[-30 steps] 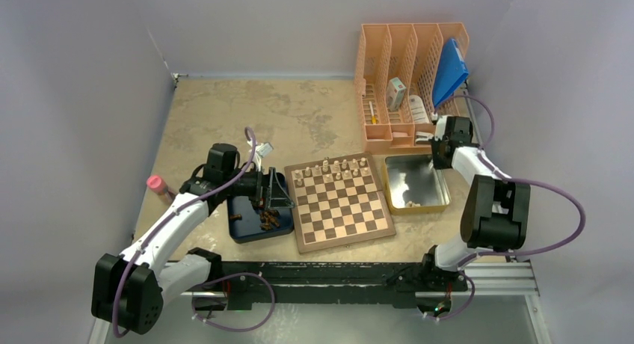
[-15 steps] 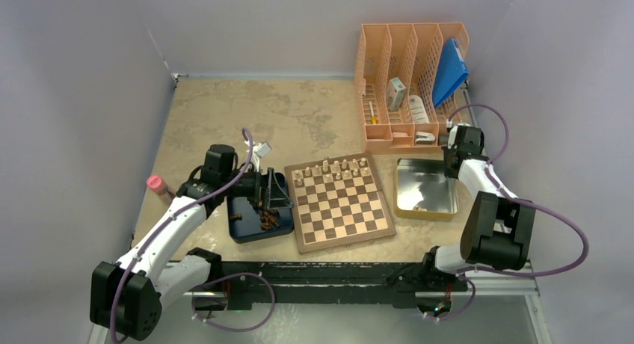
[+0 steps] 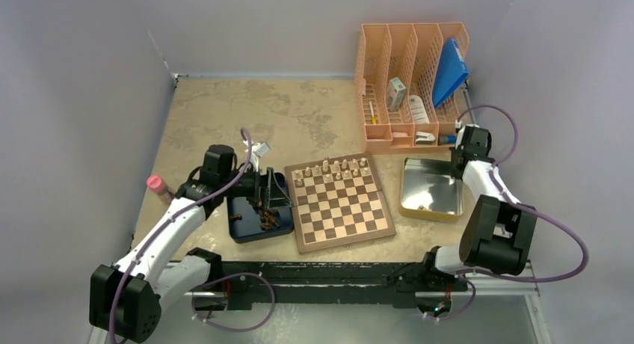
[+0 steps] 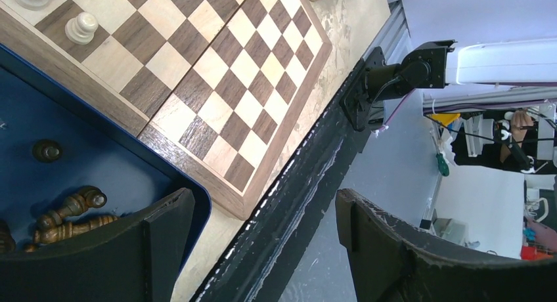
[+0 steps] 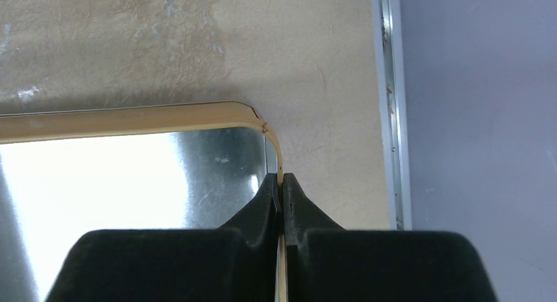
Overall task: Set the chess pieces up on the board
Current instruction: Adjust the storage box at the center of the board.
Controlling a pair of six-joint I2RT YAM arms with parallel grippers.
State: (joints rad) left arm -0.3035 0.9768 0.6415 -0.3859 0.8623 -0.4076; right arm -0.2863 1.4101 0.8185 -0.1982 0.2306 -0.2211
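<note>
Pale beige wooden chess pieces (image 3: 331, 168) stand at the far end of the square brown-and-cream wooden chessboard (image 3: 341, 202).
We find the dark brown pieces (image 3: 265, 220) lying in a dark blue tray (image 3: 241, 230) that touches the chessboard's left edge on the counter (image 3: 284, 120), with our left claw (image 4: 259, 216) above it, jaws released. Right of the chessboard, our right claw (image 5: 282, 187) is clenched on the rim of a yellow-rimmed metal tray (image 5: 131, 115), near its corner.

No legible text or numbers, small box (image 3: 396, 94) possibly labelled, unreadable
</note>
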